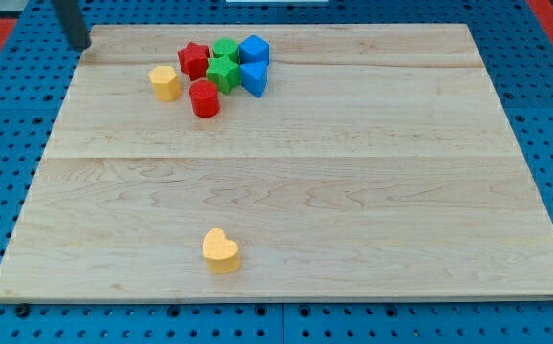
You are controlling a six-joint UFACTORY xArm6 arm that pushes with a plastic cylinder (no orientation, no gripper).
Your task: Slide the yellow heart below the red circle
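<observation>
The yellow heart (221, 251) lies alone near the view's bottom edge of the wooden board (352, 191), left of centre. The red circle (203, 98) sits far above it, at the lower edge of a cluster near the view's top. My tip (80, 45) is at the view's top left corner of the board, well left of the cluster and far from the yellow heart. It touches no block.
Around the red circle are a yellow hexagon-like block (164, 83) to its left, a red star (194, 59), two green blocks (223, 73) (224, 49) and two blue blocks (254, 50) (254, 78). A blue pegboard (9, 115) surrounds the board.
</observation>
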